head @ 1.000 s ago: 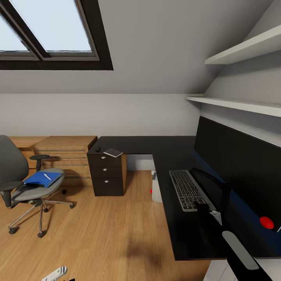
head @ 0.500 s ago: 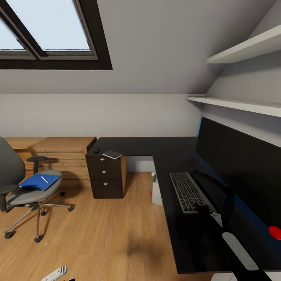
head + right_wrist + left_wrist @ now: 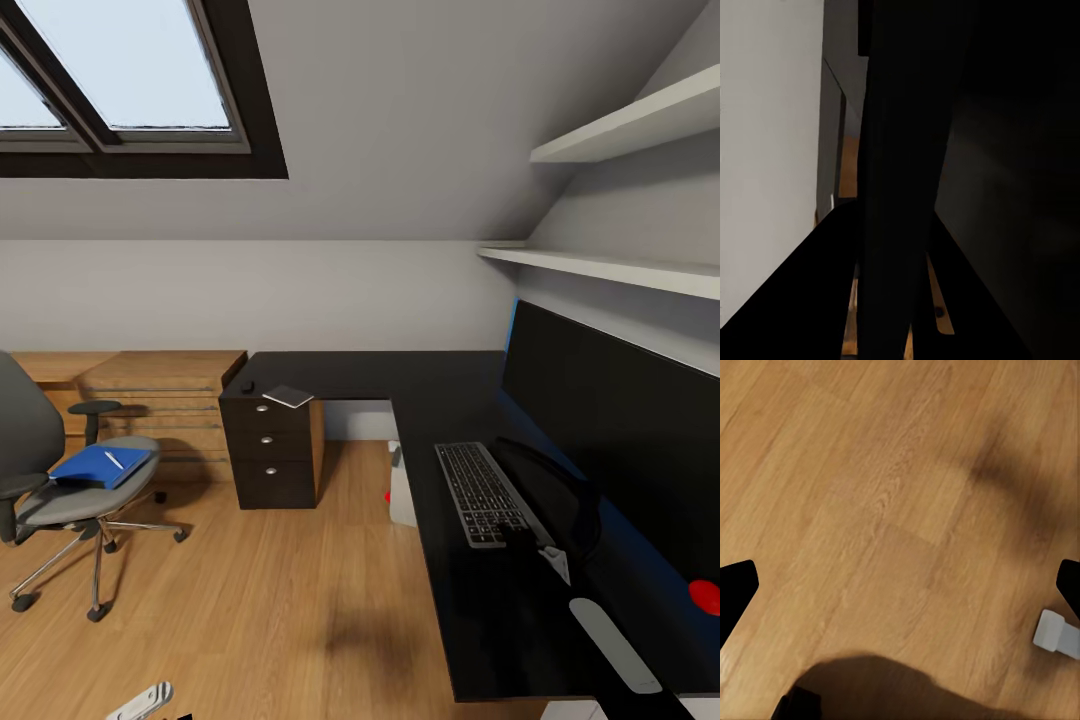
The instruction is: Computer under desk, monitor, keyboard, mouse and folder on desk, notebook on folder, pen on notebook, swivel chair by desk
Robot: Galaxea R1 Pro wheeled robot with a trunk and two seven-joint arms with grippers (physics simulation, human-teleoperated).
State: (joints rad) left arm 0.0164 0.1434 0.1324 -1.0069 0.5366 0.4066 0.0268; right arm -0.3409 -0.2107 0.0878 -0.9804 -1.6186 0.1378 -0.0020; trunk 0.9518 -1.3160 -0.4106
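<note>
The counter [image 3: 380,372] ran along the back wall and turned toward the camera on the right. On that near wing the monitor [image 3: 610,415] stood upright, with the keyboard [image 3: 483,490] flat just beside its base. The computer [image 3: 402,488] sat on the floor under the counter. Above the drawer unit [image 3: 270,455], the notebook [image 3: 288,396] lay near the mouse [image 3: 246,386], the two apart. The swivel chair [image 3: 60,480] stood well apart from the counter on the wood floor [image 3: 250,600], carrying the folder [image 3: 100,466] with the pen [image 3: 114,459] on top. The left end effector [image 3: 900,585] was spread wide over bare floor, gripping nothing. The right end effector's state could not be determined: its wrist view was too dark.
</note>
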